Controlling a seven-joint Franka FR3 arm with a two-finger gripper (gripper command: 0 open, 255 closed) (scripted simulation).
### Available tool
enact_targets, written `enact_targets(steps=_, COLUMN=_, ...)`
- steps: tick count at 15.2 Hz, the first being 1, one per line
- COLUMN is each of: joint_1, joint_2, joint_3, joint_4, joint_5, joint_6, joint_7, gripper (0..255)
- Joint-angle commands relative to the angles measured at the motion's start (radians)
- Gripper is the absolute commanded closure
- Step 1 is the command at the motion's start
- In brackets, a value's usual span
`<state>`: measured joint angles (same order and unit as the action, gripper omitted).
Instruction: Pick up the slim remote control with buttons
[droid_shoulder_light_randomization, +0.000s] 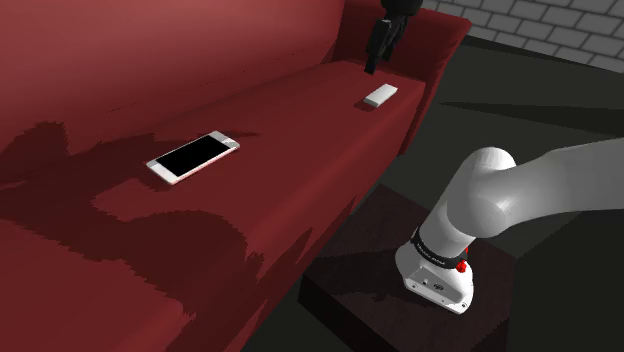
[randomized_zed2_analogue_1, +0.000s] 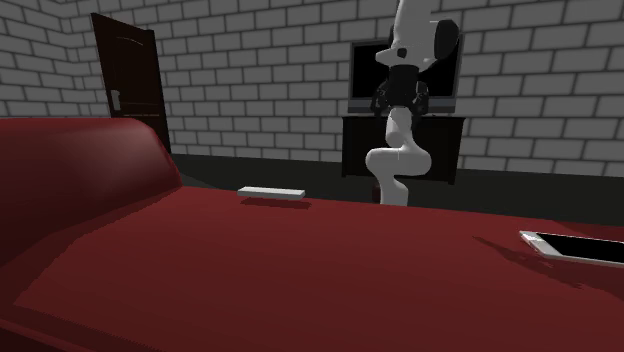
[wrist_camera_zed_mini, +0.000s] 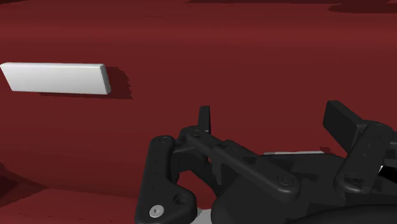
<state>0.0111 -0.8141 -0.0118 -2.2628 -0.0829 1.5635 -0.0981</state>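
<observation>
The remote (droid_shoulder_light_randomization: 380, 96) is a slim, plain white slab with no buttons drawn on it. It lies flat on the red sofa seat (droid_shoulder_light_randomization: 280, 130) near the armrest end. My black gripper (droid_shoulder_light_randomization: 371, 65) hangs in the air just above and behind it, touching nothing. In the wrist view the remote (wrist_camera_zed_mini: 56, 79) lies off to one side of the gripper (wrist_camera_zed_mini: 273, 121), whose fingers stand apart and open with red cushion and a pale edge of the phone between them. From the second exterior view the remote (randomized_zed2_analogue_1: 271, 191) rests on the seat's far edge, with the gripper (randomized_zed2_analogue_1: 401, 103) high behind it.
A white phone with a black screen (droid_shoulder_light_randomization: 193, 157) lies mid-seat, also seen as the phone (randomized_zed2_analogue_1: 575, 247) at the right. The sofa armrest (droid_shoulder_light_randomization: 440, 40) rises beside the remote. The dark stand (droid_shoulder_light_randomization: 400, 290) sits by the sofa front. A dark door (randomized_zed2_analogue_1: 130, 80) and cabinet (randomized_zed2_analogue_1: 440, 150) stand against the brick wall.
</observation>
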Motion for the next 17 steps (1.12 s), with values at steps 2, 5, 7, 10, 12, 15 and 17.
enact_targets(steps=2, joint_1=0.007, joint_2=-0.019, joint_3=-0.029, joint_4=-0.023, joint_5=-0.016, joint_6=0.006, joint_7=-0.056, gripper=0)
enact_targets(steps=5, joint_1=0.028, joint_2=-0.062, joint_3=-0.122, joint_4=-0.079, joint_5=-0.071, joint_6=0.023, joint_7=-0.226, gripper=0)
enact_targets(steps=7, joint_1=0.041, joint_2=-0.080, joint_3=-0.187, joint_4=-0.105, joint_5=-0.111, joint_6=0.036, joint_7=-0.339, gripper=0)
enact_targets(steps=10, joint_1=0.062, joint_2=-0.087, joint_3=-0.288, joint_4=-0.126, joint_5=-0.175, joint_6=0.059, joint_7=-0.509, gripper=0)
enact_targets(steps=12, joint_1=0.077, joint_2=-0.080, joint_3=-0.358, joint_4=-0.129, joint_5=-0.216, joint_6=0.077, joint_7=-0.623, gripper=0)
enact_targets(steps=15, joint_1=0.107, joint_2=-0.050, joint_3=-0.465, joint_4=-0.117, joint_5=-0.273, joint_6=0.109, joint_7=-0.794, gripper=0)
enact_targets(steps=17, joint_1=0.134, joint_2=-0.019, joint_3=-0.538, joint_4=-0.098, joint_5=-0.306, joint_6=0.133, joint_7=-0.907, gripper=0)
